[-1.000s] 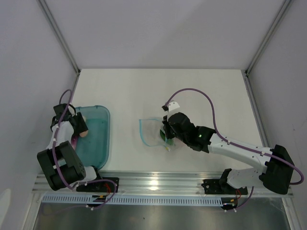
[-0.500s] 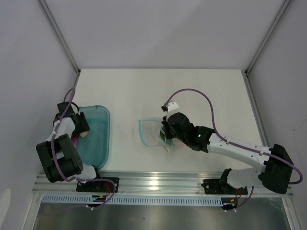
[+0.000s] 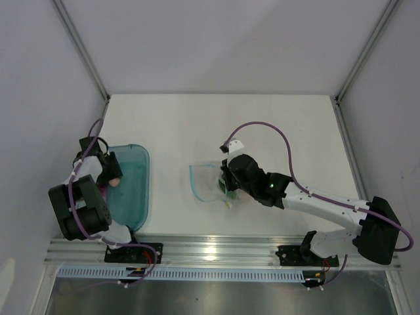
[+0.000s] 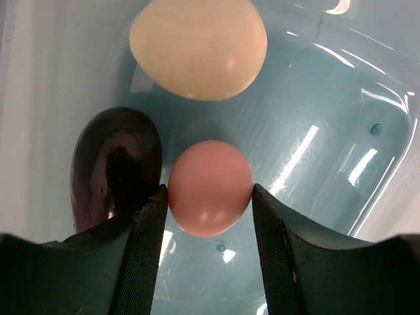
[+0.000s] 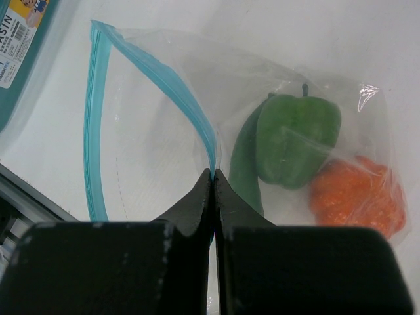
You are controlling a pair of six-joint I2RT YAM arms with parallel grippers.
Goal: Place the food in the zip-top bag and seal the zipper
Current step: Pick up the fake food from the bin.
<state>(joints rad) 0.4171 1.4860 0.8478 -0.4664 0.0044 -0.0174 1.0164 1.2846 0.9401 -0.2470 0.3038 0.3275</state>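
Left gripper (image 4: 209, 191) has shifted over teal tray (image 4: 328, 131), now clasps pink egg (image 4: 210, 184); right gripper (image 5: 214, 176) stays pinching zipper (image 5: 88, 131); transfer next.

In the overhead frame the tray (image 3: 146, 172) lies at the left of the bench (image 3: 262, 118) and the bag (image 3: 205, 180) near centre, well apart. My left hand (image 4: 210, 197) is in the tray with an egg (image 4: 210, 187) between its fingers. The eggplant (image 4: 115, 170) is just left of it, and a second egg (image 4: 198, 46) lies above. My right hand (image 5: 214, 176) pinches the zipper (image 5: 86, 138). Inside the bag, the pod (image 5: 241, 164) lies left of the pepper (image 5: 295, 138), with the round fruit (image 5: 357, 197) lower right, seemingly touching the pepper.
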